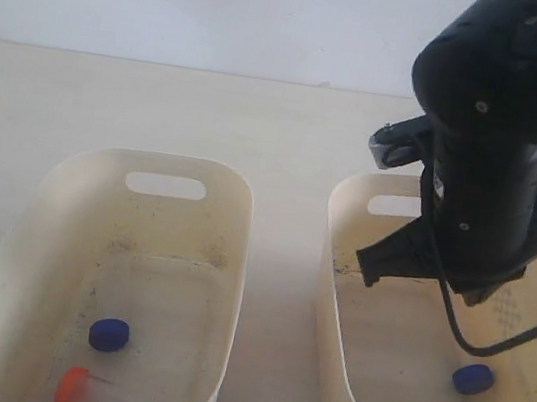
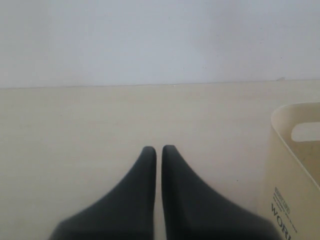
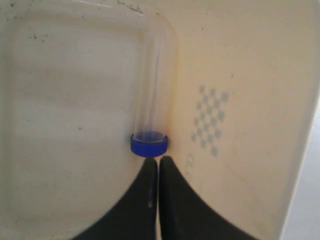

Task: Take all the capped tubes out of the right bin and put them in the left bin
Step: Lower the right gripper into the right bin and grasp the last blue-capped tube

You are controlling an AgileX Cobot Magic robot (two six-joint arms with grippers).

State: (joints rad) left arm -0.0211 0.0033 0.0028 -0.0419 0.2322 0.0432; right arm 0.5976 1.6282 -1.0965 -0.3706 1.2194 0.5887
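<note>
The remaining tube (image 3: pixel 154 95) lies flat on the floor of the right bin (image 3: pixel 240 75), along the foot of the wall that bears the dot diamond (image 3: pixel 210 120); no other tube shows in this bin. Its blue cap (image 3: pixel 149 144) is the end nearest the right claw (image 3: pixel 158 162); the clear body runs straight away from the claw, so the long axis is in line with the fingers and not across them. The right claw's fingers are together, with nothing between them; the tips sit just short of the cap in the right wrist view, and contact cannot be confirmed. In the exterior view the right arm (image 1: pixel 485 173) hangs over the right bin and the cap lies below it, towards the near end. The left claw (image 2: pixel 158 150) is also closed and empty, over bare counter (image 2: pixel 75 130) beside a bin's corner; the right arm is therefore the nearer one. The left bin (image 1: pixel 104 151) already holds a blue-capped tube (image 1: pixel 109 334) and an orange-capped tube (image 1: pixel 71 386). Judgement: the next move calls for the fingers to part and come down astride the cap or body; the nearby wall leaves little room for the finger on that side, and the clear, round body may roll or slip.
</note>
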